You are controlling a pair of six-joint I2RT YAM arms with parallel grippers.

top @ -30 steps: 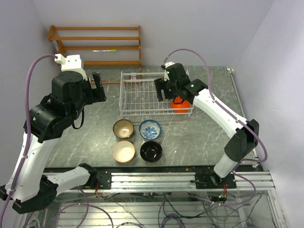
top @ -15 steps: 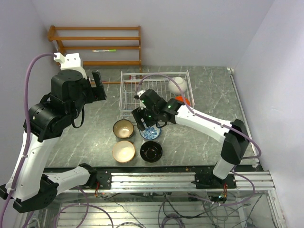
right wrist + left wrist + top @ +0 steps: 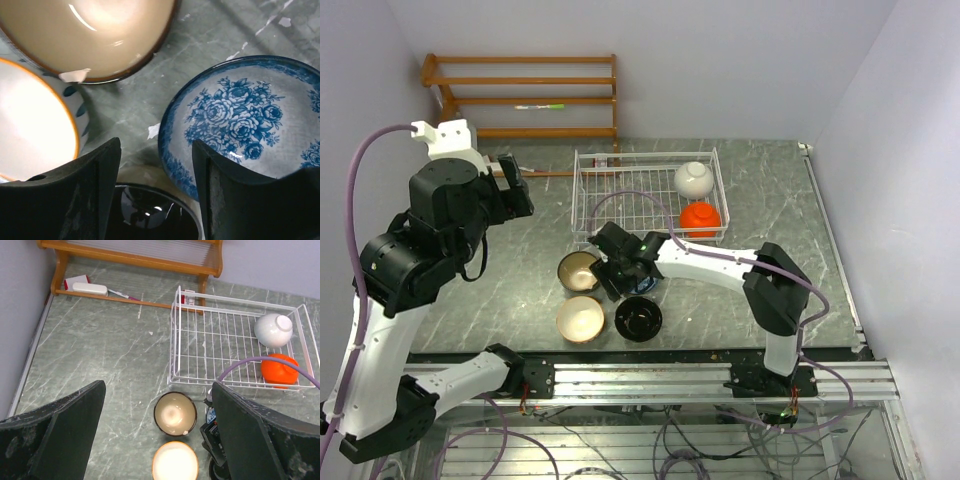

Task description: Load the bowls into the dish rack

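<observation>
The white wire dish rack holds a white bowl and an orange-red bowl. In front of it on the table stand a brown bowl, a cream bowl, a black bowl and a blue-and-white bowl. My right gripper is low and open, straddling the blue-and-white bowl's rim with one finger inside. My left gripper hangs high and open, holding nothing.
An orange-brown wooden shelf stands against the back wall, with a small white and red item on its base. The right arm's purple cable arches over the rack's front edge. All four loose bowls sit close together.
My right gripper swung from the rack, beside the orange-red bowl, down to the blue-and-white bowl on the table. The left arm shifted slightly left.
</observation>
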